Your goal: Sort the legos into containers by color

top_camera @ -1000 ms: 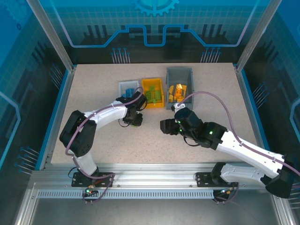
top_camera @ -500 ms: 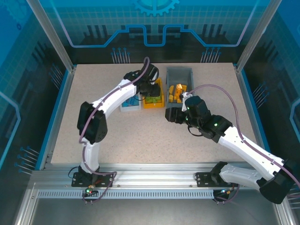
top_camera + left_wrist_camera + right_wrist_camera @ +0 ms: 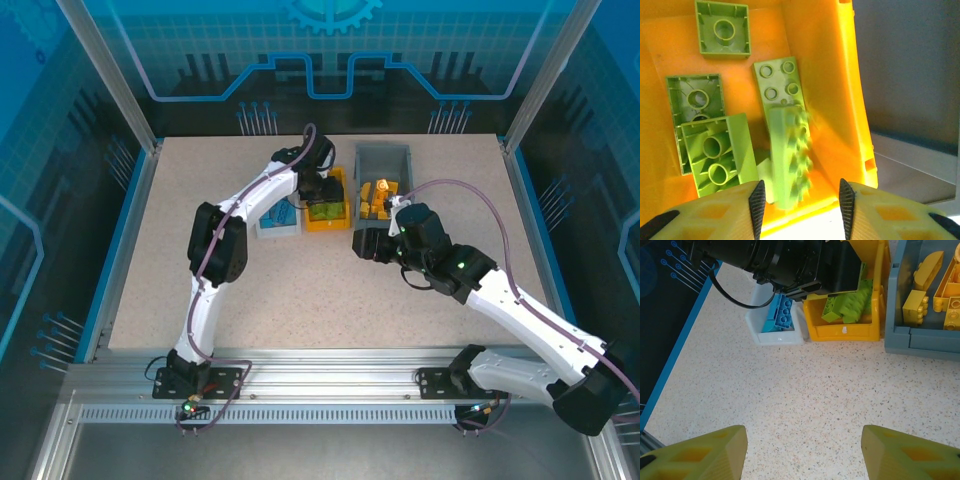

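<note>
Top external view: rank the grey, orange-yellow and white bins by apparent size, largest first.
1. grey bin: clearly largest.
2-3. orange-yellow bin and white bin: look about alike. The left arm covers part of both, so no ranking.

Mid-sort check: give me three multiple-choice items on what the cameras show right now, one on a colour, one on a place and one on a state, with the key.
1. The studded plastic bricks in the small white plastic bin are:
A. blue
B. green
C. yellow

2. The left gripper hangs over:
A. the white bin
B. the orange-yellow plastic bin
C. the grey plastic bin

3. The right gripper has its fingers:
A. shut on a brick
B. open and empty
C. shut and empty

Key:
1 A: blue bricks lean inside the white bin.
2 B: the left wrist view looks down into orange-yellow walls and green bricks.
3 B: the fingers stand wide apart over the bare speckled table.
</note>
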